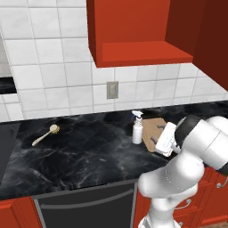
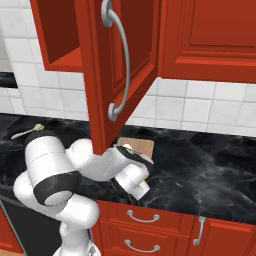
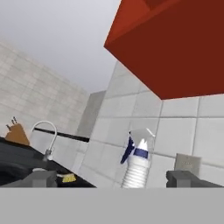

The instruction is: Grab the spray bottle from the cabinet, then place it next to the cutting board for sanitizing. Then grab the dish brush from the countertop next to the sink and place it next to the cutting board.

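Standing upright on the black marble worktop (image 1: 89,151), the spray bottle (image 1: 137,128) was just beside the left edge of the cutting board (image 1: 153,127), which lay flat near the tiled back wall. The claw (image 3: 116,178) was spread wide and held nothing; in the hand view its two dark fingertips (image 3: 41,178) stood on either side of the bottle's ribbed neck, with clear space between each tip and the bottle. In the left base view the white arm bent over the near right part of the worktop, its hand close to the board's near side. The dish brush (image 1: 46,134) lay well apart to the left, its round bristle head toward the wall and its slim handle pointing toward the near edge. Above, the red wall cabinet (image 1: 138,31) showed its lower recess, and in the right base view its door (image 2: 122,70) stood swung outward toward the camera. A wall outlet (image 1: 112,90) sat on the tiles above the bottle. A chrome gooseneck faucet (image 3: 47,138) appeared far off in the hand view.
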